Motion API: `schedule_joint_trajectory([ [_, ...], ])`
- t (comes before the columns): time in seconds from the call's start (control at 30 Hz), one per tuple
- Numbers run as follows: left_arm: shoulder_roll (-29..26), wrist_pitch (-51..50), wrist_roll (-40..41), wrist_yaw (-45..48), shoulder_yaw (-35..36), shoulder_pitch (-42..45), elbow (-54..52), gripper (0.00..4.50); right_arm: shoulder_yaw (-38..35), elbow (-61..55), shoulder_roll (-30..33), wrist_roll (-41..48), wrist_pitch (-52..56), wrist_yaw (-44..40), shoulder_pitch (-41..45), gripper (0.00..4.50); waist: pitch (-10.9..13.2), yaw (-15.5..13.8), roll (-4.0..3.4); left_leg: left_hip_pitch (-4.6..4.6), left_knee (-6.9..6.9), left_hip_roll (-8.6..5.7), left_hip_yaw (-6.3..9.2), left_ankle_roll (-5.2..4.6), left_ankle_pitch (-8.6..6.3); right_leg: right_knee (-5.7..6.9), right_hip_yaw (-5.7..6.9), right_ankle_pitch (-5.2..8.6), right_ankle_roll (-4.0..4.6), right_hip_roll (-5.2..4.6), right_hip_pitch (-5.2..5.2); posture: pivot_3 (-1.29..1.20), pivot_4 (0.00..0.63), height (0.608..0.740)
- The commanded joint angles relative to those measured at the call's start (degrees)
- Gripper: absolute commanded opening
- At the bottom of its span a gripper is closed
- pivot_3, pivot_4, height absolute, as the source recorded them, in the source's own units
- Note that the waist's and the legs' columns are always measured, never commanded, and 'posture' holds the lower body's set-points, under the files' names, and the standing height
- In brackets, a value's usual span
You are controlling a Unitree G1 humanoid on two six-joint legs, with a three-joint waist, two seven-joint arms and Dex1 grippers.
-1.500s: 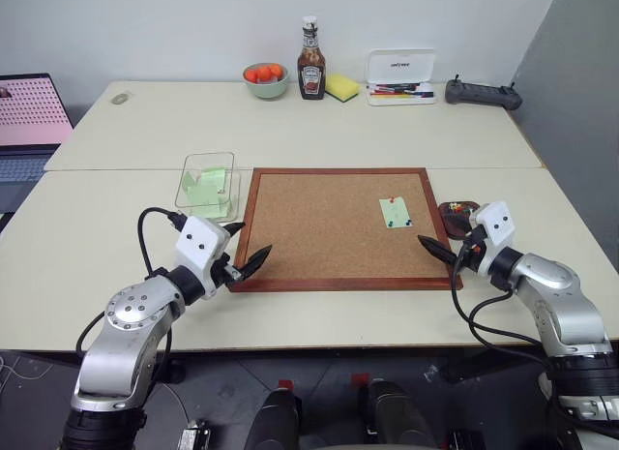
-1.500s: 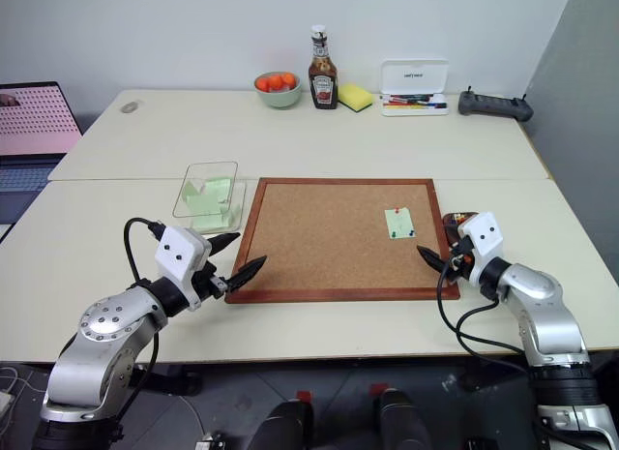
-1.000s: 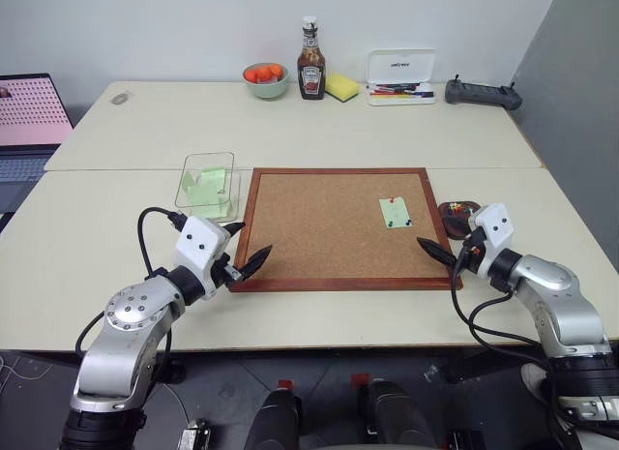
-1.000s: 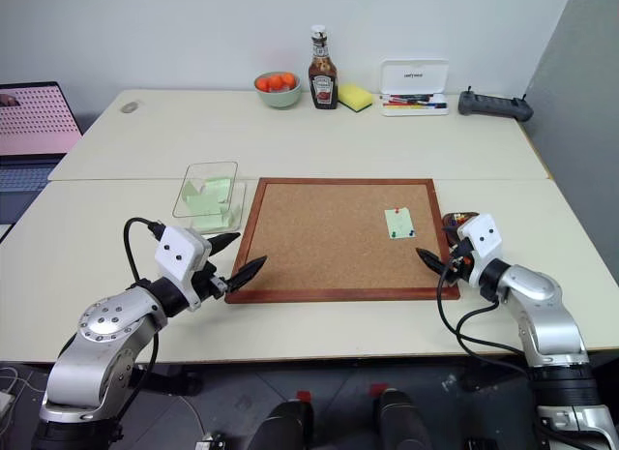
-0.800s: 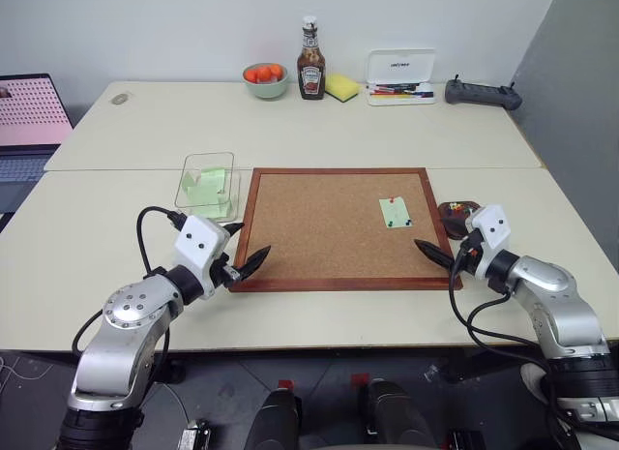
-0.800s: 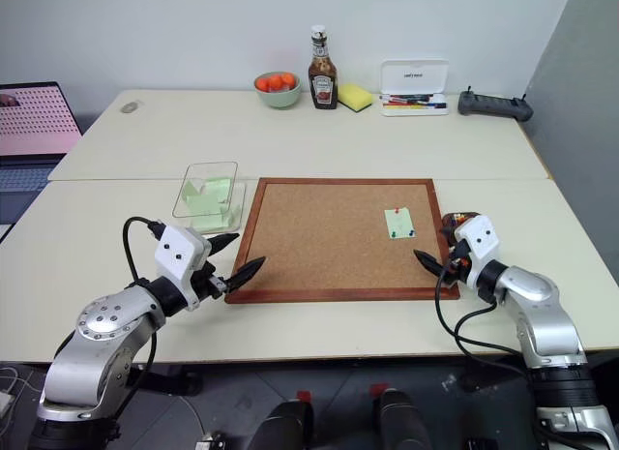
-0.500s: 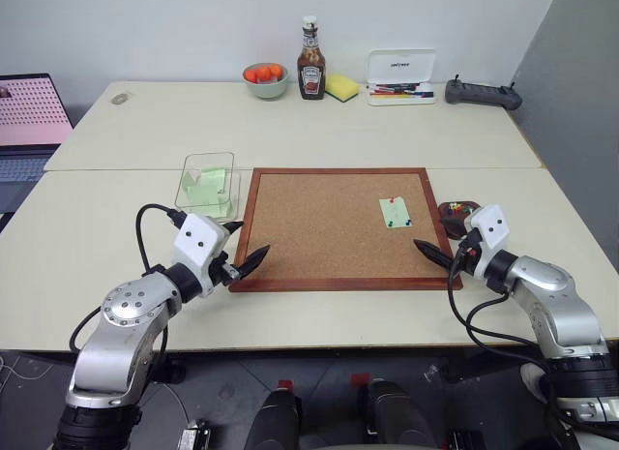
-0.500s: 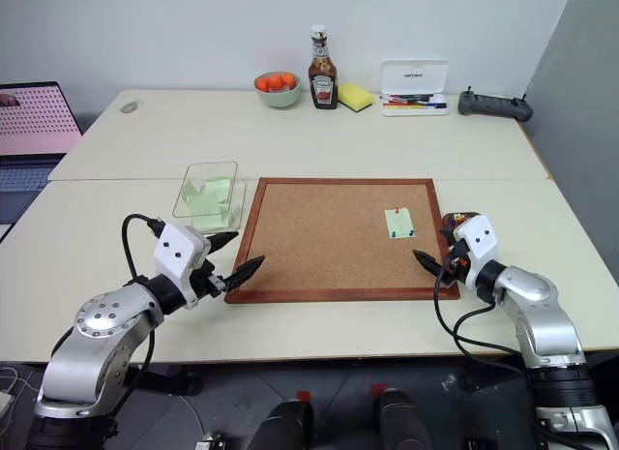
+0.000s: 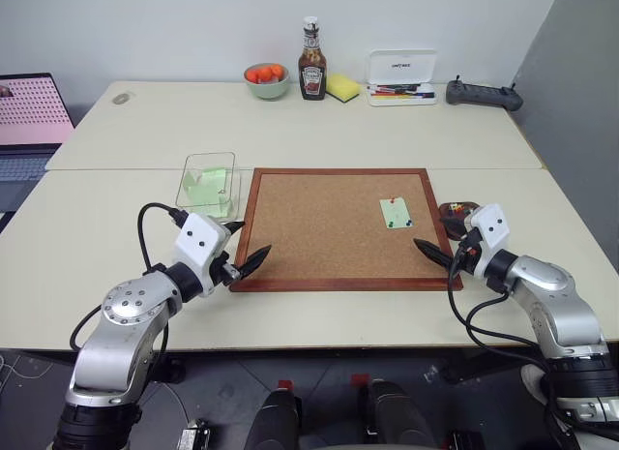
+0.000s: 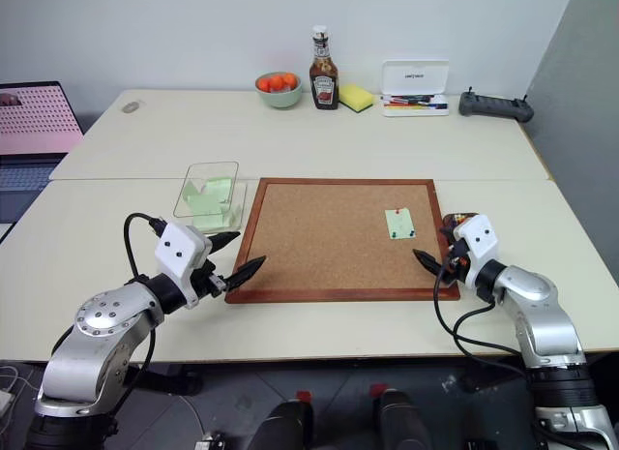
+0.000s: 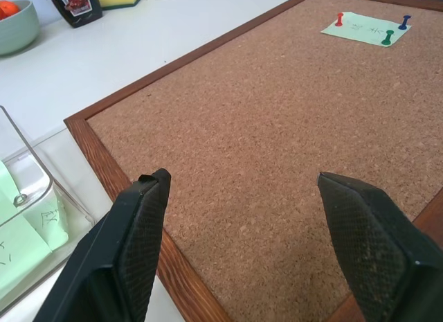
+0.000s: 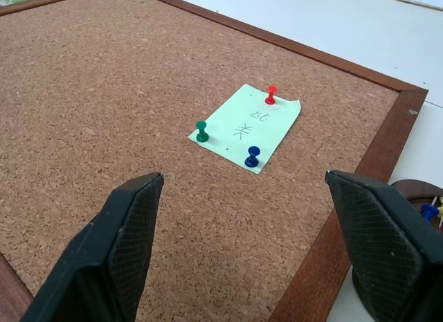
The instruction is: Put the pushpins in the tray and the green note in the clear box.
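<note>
Nothing has shifted: both arms parked at the cork board's [image 9: 336, 227] near corners, jaws wide and empty.
Green note [image 12: 246, 127] still pinned by red [image 12: 270, 94], green [image 12: 201, 131], blue [image 12: 252, 156] pushpins. Right gripper [image 12: 242, 266] faces it; tray [image 9: 455, 213] just beside board, clear box [image 9: 207, 184] at far-left corner; left gripper [image 11: 242, 232] idle. Next: pinch one pin head precisely.

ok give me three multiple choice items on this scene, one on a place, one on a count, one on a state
1. Where is the green note?
A. in the clear box
B. pinned on the cork board
C. in the tray

2. How many pushpins hold it?
A. one
B. three
C. five

3. The right hand is
A. open, holding nothing
B. shut on a pin
C. shut on the note

Answers:
1 B, it lies flat on the cork.
2 B, a red, a green and a blue.
3 A, its fingers stand wide apart.
</note>
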State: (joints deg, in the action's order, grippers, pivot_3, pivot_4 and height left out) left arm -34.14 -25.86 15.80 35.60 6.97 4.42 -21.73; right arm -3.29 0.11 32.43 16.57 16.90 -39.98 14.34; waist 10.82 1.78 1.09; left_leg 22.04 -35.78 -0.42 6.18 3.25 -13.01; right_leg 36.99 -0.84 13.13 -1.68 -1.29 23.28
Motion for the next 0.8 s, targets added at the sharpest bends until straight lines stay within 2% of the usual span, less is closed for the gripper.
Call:
schedule_joint_trajectory([
  [0.03,-0.6,0.5,-0.1,0.0,0.2,0.8,-0.7,3.57,-0.8,-3.1,0.2,0.4,-0.3,-0.3,0.6,3.96,0.0,0.0,0.0,0.0,0.0,0.0,-0.02,0.0,0.0,0.0,-0.02,0.0,0.0,0.0,0.0,0.0,0.15,0.74],
  [0.37,-0.6,0.7,-0.5,0.3,-0.1,0.9,-0.4,3.57,-0.8,-3.9,0.0,0.3,-0.2,0.1,0.0,3.96,0.0,0.0,-0.02,0.31,-0.02,-0.13,0.74,0.01,0.02,-0.01,0.73,0.01,0.01,-0.14,-0.06,0.0,0.15,0.74],
  [0.77,0.0,2.1,-0.1,3.2,-3.9,6.4,3.6,3.57,-0.5,-4.5,-0.4,0.7,0.6,0.1,0.0,3.96,0.0,-0.1,-0.02,0.07,-0.01,-0.01,0.04,0.01,0.01,0.01,0.04,0.05,0.08,0.01,0.02,0.0,0.15,0.74],
  [0.8,0.2,2.2,0.1,3.7,-4.3,7.2,4.3,3.4,-0.5,-4.7,-0.5,0.8,0.8,0.1,0.0,3.96,0.0,-0.1,-0.02,0.06,-0.01,-0.01,0.01,0.01,0.01,0.0,0.02,0.05,0.07,0.01,0.02,0.0,0.15,0.74],
])
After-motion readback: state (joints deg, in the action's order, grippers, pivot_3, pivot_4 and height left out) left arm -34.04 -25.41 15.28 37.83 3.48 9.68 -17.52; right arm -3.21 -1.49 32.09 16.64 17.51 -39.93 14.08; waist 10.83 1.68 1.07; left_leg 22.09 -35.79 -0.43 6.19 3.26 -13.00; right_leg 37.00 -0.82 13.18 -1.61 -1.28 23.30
